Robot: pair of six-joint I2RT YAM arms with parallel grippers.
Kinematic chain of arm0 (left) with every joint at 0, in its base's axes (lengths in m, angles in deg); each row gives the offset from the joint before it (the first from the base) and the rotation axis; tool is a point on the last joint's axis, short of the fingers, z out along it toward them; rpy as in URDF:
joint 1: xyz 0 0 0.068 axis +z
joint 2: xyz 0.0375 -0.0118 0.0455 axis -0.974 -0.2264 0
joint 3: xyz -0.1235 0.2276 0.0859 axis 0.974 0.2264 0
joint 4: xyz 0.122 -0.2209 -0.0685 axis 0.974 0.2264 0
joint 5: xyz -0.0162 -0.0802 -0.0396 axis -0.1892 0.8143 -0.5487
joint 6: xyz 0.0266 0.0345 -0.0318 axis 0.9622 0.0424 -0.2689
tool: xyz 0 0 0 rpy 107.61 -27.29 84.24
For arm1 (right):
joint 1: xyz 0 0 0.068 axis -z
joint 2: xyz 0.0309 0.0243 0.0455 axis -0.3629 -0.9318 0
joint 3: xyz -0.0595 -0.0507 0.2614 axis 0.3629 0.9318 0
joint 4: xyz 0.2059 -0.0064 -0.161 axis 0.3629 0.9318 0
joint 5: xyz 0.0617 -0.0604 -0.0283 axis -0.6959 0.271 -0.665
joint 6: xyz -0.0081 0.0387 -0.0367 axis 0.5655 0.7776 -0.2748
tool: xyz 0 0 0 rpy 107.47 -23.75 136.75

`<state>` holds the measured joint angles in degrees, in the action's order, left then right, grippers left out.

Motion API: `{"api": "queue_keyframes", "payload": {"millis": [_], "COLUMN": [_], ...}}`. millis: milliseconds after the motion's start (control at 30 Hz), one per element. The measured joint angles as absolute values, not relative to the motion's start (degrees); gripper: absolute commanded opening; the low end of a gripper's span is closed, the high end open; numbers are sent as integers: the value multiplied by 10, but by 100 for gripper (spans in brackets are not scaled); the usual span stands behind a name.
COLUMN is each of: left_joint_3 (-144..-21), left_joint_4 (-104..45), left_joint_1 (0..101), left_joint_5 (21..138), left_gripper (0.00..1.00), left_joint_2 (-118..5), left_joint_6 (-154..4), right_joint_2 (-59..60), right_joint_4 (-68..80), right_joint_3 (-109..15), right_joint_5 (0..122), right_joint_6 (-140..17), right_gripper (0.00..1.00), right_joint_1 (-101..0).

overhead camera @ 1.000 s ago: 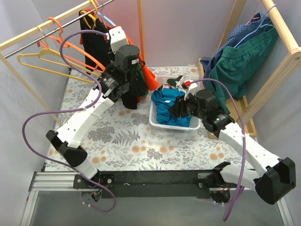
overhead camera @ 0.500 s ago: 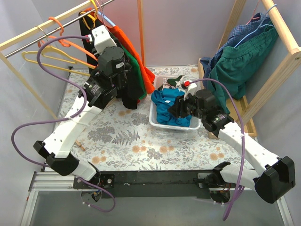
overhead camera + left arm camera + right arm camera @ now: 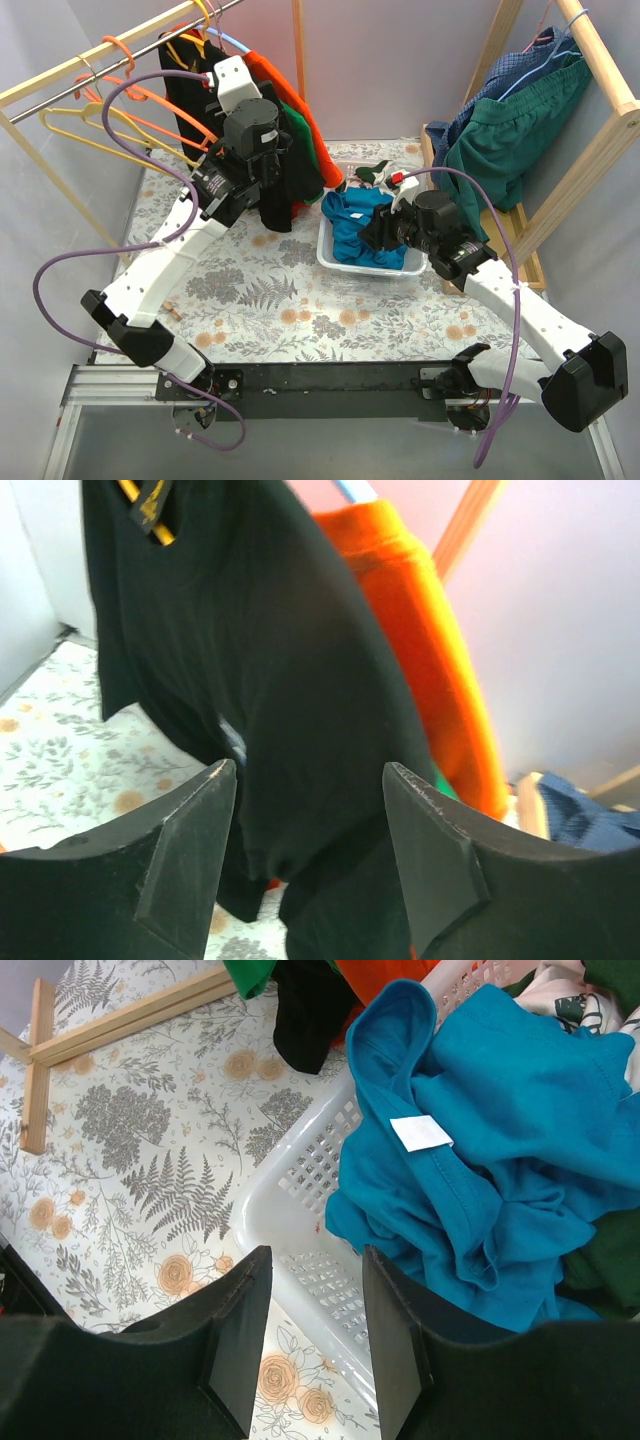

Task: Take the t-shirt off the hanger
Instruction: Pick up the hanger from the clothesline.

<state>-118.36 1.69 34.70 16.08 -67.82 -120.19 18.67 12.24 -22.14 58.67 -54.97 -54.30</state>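
Note:
A black t-shirt (image 3: 270,185) hangs from a yellow hanger (image 3: 140,500) on the rail at the back left. It fills the left wrist view (image 3: 270,680). An orange garment (image 3: 430,630) and a green one (image 3: 305,150) hang right beside it. My left gripper (image 3: 262,160) is raised against the hanging shirt. Its fingers are wide open (image 3: 310,770), with the shirt's lower folds showing in the gap between them. My right gripper (image 3: 372,232) is open and empty (image 3: 315,1255). It hovers over the near left rim of the white basket (image 3: 290,1195).
The basket (image 3: 340,262) holds a blue shirt (image 3: 360,225) and other clothes. Empty orange (image 3: 130,85) and yellow (image 3: 80,135) hangers hang on the left rail. A wooden rack (image 3: 600,60) at the right carries green (image 3: 510,130) and blue clothes. A wooden foot (image 3: 60,1050) lies on the floral cloth.
My left gripper swung left along the rail, then back a little to the right. The hanging clothes shifted with it. The right arm has not moved.

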Motion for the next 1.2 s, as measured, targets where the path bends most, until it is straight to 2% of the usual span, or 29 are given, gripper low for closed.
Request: {"api": "queue_keyframes", "payload": {"millis": [333, 500, 600, 700, 800, 1033, 1133, 1200], "left_joint_3": [-1219, -1221, -1221, -1221, -1220, -1220, -1215, -1210], "left_joint_4": [10, 10, 12, 20, 26, 24, 23, 18], "left_joint_1": [347, 348, 351, 353, 356, 356, 356, 356], "left_joint_5": [187, 188, 188, 188, 187, 183, 181, 178], "left_gripper": [64, 61, 56, 43, 36, 38, 50, 51], "left_joint_2": [-680, -700, -719, -733, -736, -729, -721, -714], "left_joint_6": [-1205, -1206, -1206, -1207, -1207, -1204, -1200, -1198], "right_joint_2": [187, 187, 187, 187, 187, 187, 187, 187], "right_joint_4": [123, 123, 123, 123, 123, 124, 124, 124], "right_joint_3": [-221, -221, -221, -221, -221, -221, -221, -221], "right_joint_5": [589, 589, 591, 591, 591, 591, 591, 591], "right_joint_6": [-550, -550, -551, -552, -552, -552, -552, -552], "right_gripper": [49, 49, 49, 49, 49, 49, 49, 49], "right_joint_1": [-543, -543, -543, -543, -543, -543, -543, -543]}}
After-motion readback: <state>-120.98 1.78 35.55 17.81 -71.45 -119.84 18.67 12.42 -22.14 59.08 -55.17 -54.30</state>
